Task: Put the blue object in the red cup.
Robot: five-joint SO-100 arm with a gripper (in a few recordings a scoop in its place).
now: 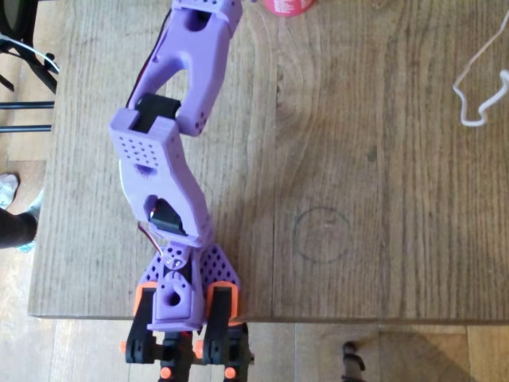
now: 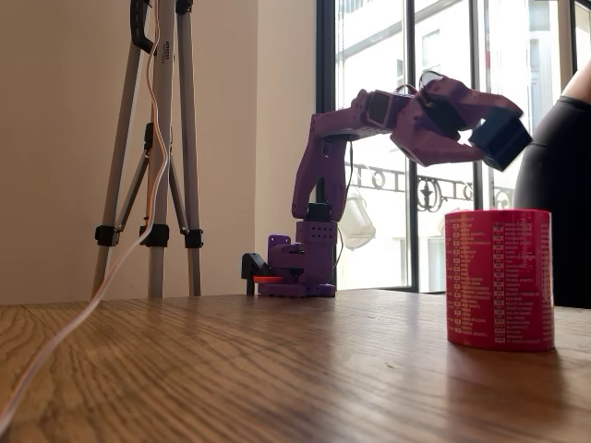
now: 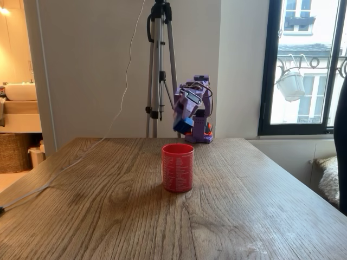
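The blue brick (image 2: pixel 500 138) hangs in the air, and my purple gripper (image 2: pixel 484 129) is shut on it at the end of the outstretched arm. The red cup (image 2: pixel 499 279) stands upright on the wooden table, and in that fixed view the brick sits well above its rim. In a fixed view from the front, the brick (image 3: pixel 183 125) shows just above and behind the cup (image 3: pixel 177 167), with the gripper (image 3: pixel 185 119) tilted down over it. From overhead, a slice of the cup (image 1: pixel 288 6) shows at the top edge, right of the arm (image 1: pixel 171 151).
A tripod (image 3: pixel 159 65) stands behind the arm's base (image 3: pixel 199 132). A white cable (image 1: pixel 477 95) lies on the table (image 1: pixel 358 199) near its right edge in the overhead view. A person in dark clothes (image 2: pixel 559 185) is behind the cup.
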